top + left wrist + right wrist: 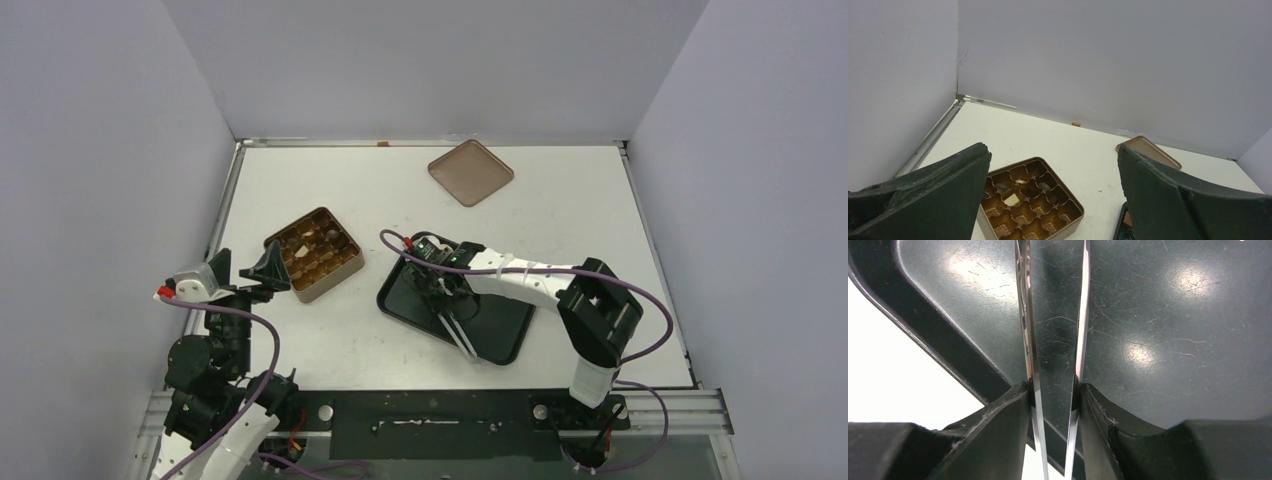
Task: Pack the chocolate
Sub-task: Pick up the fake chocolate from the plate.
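Observation:
The chocolate shows as a few pieces in the cells of the gold-brown tin (315, 253) (1068, 220): a cream-white one (1011, 199) and dark ones (1002, 186) (1043, 186). My left gripper (245, 270) (1053, 152) hangs open just left of the tin, nothing between its fingers. Over the black tray (500, 325) (1158, 340), my right gripper (445, 288) (1053, 390) is shut on a pair of metal tongs (460, 335) (1026, 340). The tongs' blades stand slightly apart above bare tray floor. Their tips are cut off by the right wrist view's edge.
A flat brown square lid (470, 172) (1153, 150) lies at the back of the table. Grey walls close in the table on three sides. The tray sits just right of the tin.

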